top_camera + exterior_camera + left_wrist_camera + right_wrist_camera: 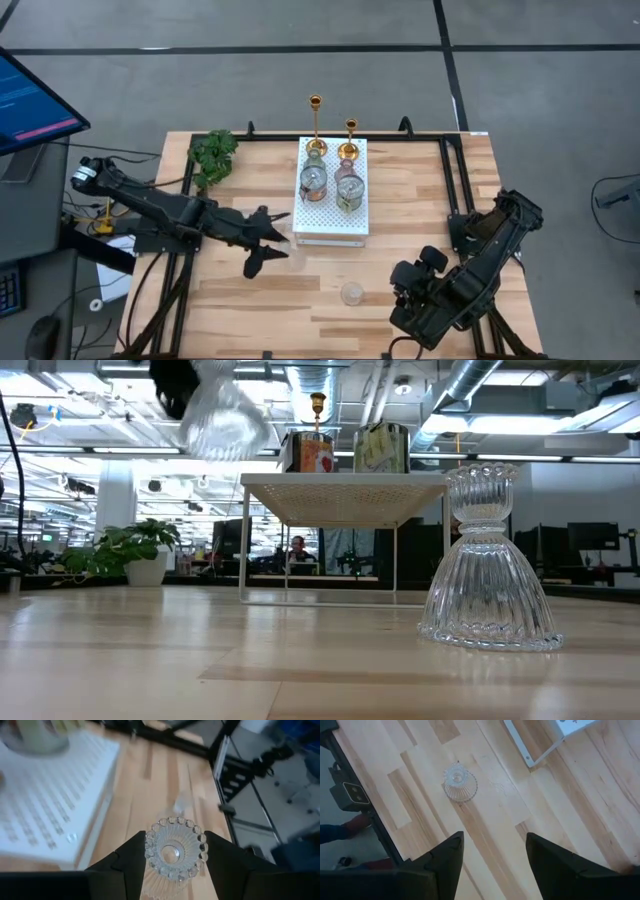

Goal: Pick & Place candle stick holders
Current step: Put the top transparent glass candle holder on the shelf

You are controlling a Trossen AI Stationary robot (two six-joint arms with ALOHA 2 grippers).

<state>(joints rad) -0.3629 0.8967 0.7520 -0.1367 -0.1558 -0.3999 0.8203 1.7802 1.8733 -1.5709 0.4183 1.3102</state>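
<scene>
The light wooden tabletop (400, 215) carries a white dotted rectangular board (331, 222) raised on legs, set in its middle toward the far edge. On the board stand two slim gold metal candle stick holders (316, 121) along its far side, and two squat glass cups (314, 180), one silvery and one pinkish-green, nearer its centre. A leafy green plant (213, 154) sits near the far left corner of the tabletop.

The left gripper (283, 244) is positioned just off the board's near left corner. Its fingers (134, 862) are partly closed on a clear ribbed glass candle holder (173, 851), one finger against each side of it; the beaded round rim faces the wrist camera. In the low view this holder (222, 422) appears raised well clear of the tabletop, above the level of the board's surface.

A second clear ribbed glass candle holder with a flared bell-shaped base (489, 565) stands upright on the bare tabletop near the near edge, roughly mid-width, apart from the board. The high view shows it (351, 292) between the two arms, closer to the right one. The right wrist view shows the same piece (460, 783) on the wood, untouched.

The right gripper (493, 852) is held over the near right portion of the tabletop. Its fingers stand partly apart with nothing between them; only bare wood shows in the gap.
</scene>
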